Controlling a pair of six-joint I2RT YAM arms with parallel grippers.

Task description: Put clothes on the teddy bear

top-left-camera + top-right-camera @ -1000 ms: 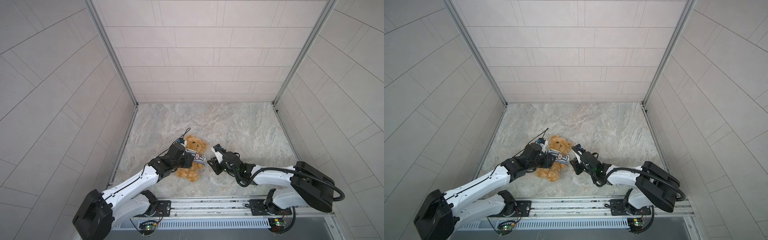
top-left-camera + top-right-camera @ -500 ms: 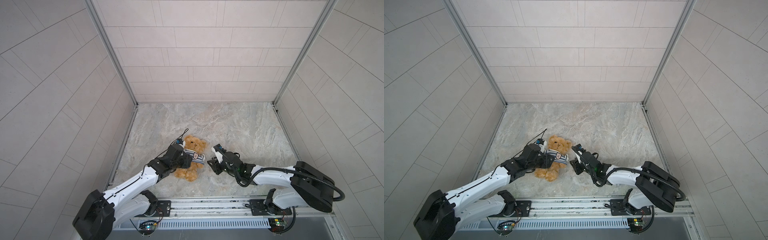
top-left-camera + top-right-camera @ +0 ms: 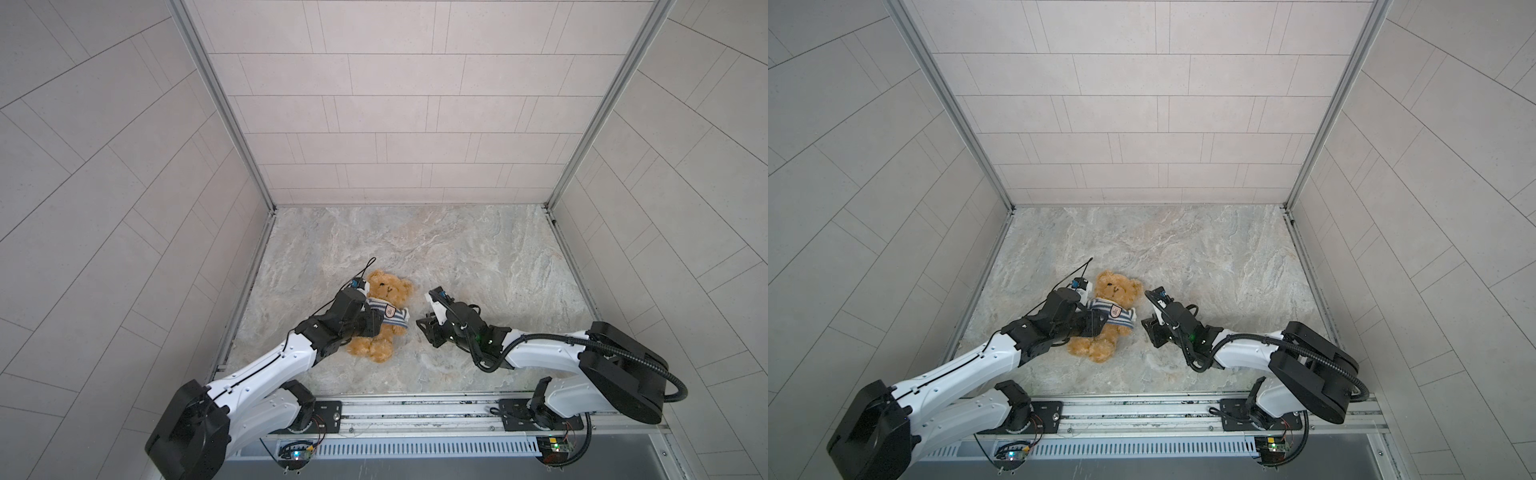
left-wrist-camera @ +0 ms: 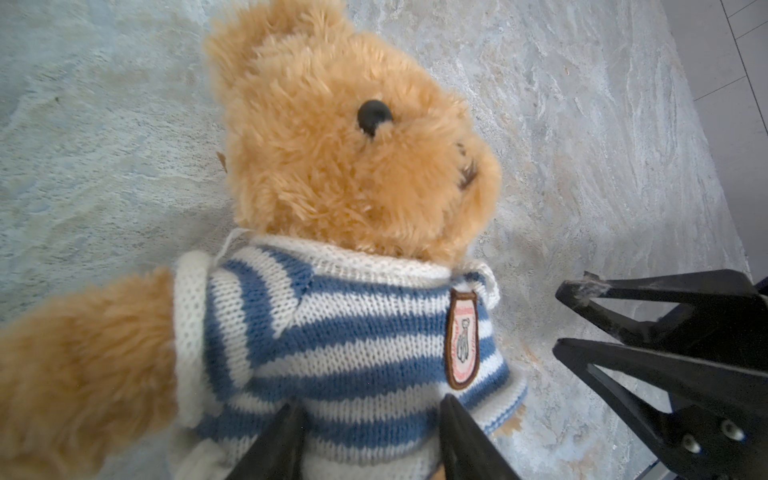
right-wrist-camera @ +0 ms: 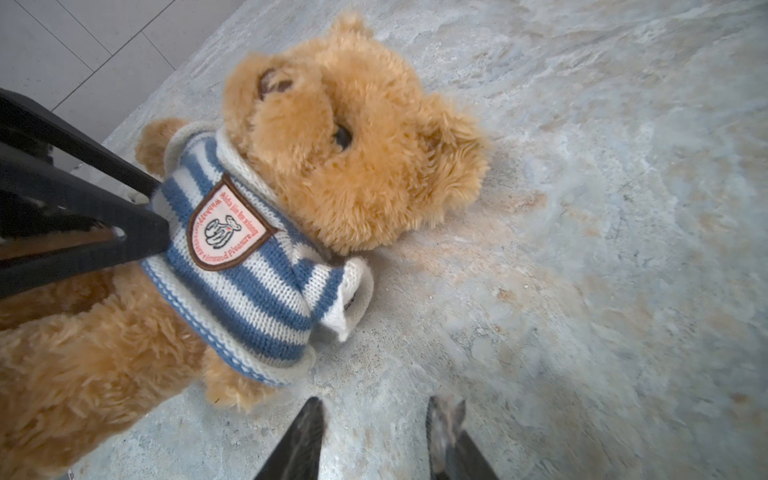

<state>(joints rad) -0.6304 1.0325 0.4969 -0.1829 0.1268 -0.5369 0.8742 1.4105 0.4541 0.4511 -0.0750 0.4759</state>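
Pale tiled walls [image 3: 395, 124] enclose a grey marble-patterned table [image 3: 457, 257] on three sides, seen from above in both top views. Two white and black robot arms reach in from a metal rail [image 3: 415, 411] at the near edge, one from each side.

The teddy bear [image 3: 388, 289], fluffy and golden-brown, lies on its back on the table, left of centre and toward the near edge, with its head pointing at the back wall. It lies between the two grippers.

The left gripper [image 4: 370, 405] comes in at the bear's side. Its jaws stand about half apart and clasp the bear's sweater-covered belly between them. The right gripper [image 5: 376, 409] sits low just beside the bear without touching it. Its jaws are parted with only bare table between them, and they hold nothing.

A blue and white striped knit sweater [image 3: 392, 316] covers the bear's chest. One furry arm comes out through a sleeve. The sleeve [image 5: 345, 291] nearest the right gripper lies limp, and a paw [image 5: 232, 390] pokes out below the hem instead.

A small shield-shaped badge [image 5: 226, 226] with a brown border is sewn on the sweater's front.
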